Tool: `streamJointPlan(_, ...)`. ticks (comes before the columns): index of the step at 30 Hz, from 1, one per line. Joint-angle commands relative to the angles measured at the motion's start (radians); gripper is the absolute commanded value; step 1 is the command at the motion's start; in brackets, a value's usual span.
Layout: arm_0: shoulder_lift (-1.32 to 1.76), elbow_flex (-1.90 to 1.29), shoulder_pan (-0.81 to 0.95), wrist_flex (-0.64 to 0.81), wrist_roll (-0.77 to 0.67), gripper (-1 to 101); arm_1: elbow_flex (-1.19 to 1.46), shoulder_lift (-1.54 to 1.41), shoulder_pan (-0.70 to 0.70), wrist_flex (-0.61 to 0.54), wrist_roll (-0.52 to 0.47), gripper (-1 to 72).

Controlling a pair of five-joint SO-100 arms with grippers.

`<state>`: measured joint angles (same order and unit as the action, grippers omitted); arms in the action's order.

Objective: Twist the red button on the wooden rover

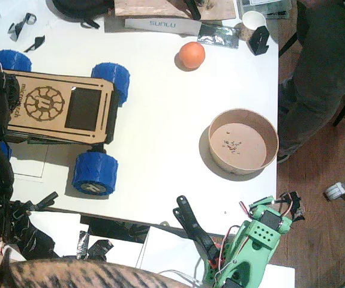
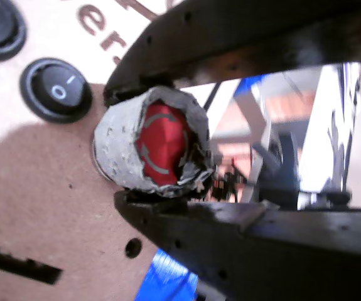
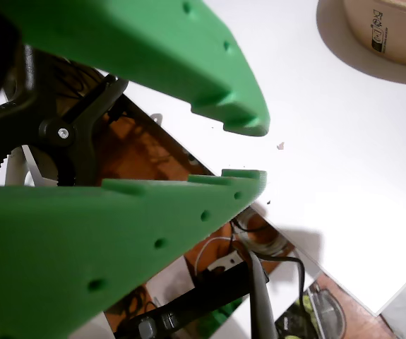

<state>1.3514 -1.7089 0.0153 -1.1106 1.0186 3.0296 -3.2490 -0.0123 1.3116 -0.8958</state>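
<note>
The red button [image 2: 161, 149], on the wooden rover [image 1: 58, 108], is being clamped between the left gripper's [image 2: 161, 147] jaws through a ragged grey sleeve [image 2: 120, 160]. Slippage is being risked if the sleeve rotates independently. The right gripper [image 3: 241, 152] is being held slightly apart, empty.

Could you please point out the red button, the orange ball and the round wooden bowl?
Red round button [image 2: 163, 145]: wrist view, its arrow-marked face.
Orange ball [image 1: 191, 54]: fixed view, its middle.
Round wooden bowl [image 1: 273, 139]: fixed view, its right rim.
</note>
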Motion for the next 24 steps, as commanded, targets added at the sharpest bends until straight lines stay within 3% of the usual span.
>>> streamJointPlan(1,0.067,0.041,0.109,-0.020,0.077,0,-0.005,-0.002,-0.003,0.006,-0.009,2.5)
streamJointPlan(9,0.067,0.043,0.164,-0.063,0.236,0,-0.005,-0.002,-0.003,0.006,-0.009,2.5)
streamJointPlan(24,0.051,0.043,0.170,-0.072,0.302,0,-0.005,-0.002,-0.003,0.006,-0.009,2.5)
